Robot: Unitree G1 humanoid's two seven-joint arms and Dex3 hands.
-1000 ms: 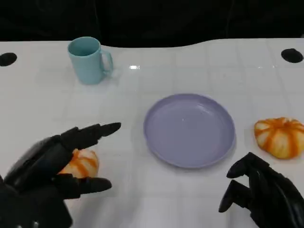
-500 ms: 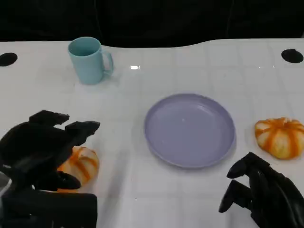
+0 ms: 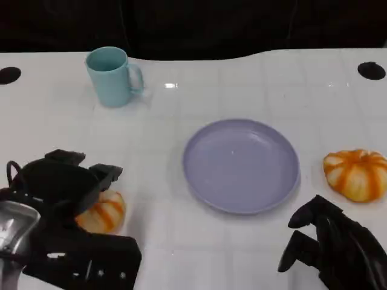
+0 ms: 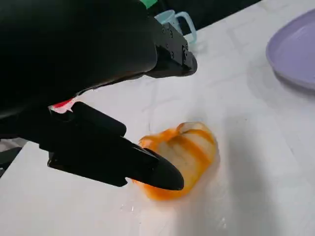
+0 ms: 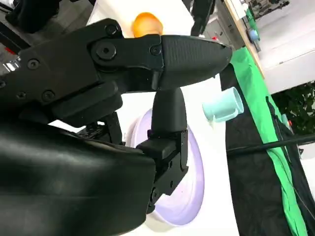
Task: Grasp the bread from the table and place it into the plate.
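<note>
We logged the bread (image 3: 103,211) lying on the bench (image 3: 181,103) at near left, well apart from the plate (image 3: 240,164). The left hand (image 3: 57,187) hovered over it, fingers (image 4: 157,172) spread around it and apparently not closed. The right hand (image 3: 332,248) held nothing, fingers loosely parted. We judged the bread light, soft and easily crushed; take it across its rounded sides.
</note>
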